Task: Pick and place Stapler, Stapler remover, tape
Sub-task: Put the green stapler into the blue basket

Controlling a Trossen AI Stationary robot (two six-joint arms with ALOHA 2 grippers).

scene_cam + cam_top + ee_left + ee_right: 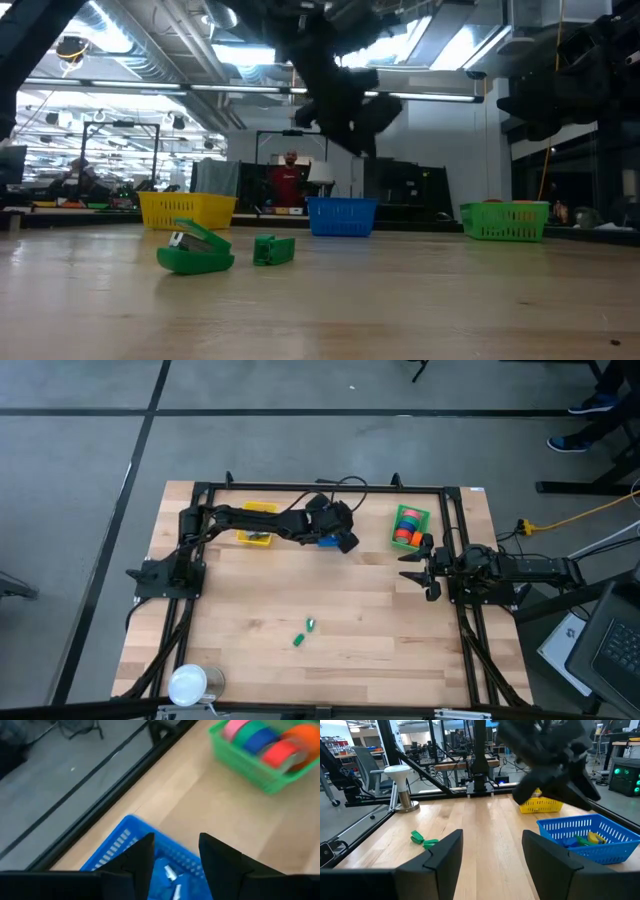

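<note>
Wooden worktop [350,610] is seen; left pincer [175,851] is held apart above blue basket [117,852]; right pincer [492,847] is parked apart beside green basket [420,518] of tape [262,740]

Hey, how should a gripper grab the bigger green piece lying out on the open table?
From above, I'd pinch the green stapler across its narrow sides. It lies flat with its hinged top tilted up, clear of the smaller green piece beside it.

Left gripper [175,855] reaches far across the table, fingers parted; right gripper [490,850] waits at its side, fingers apart.
</note>
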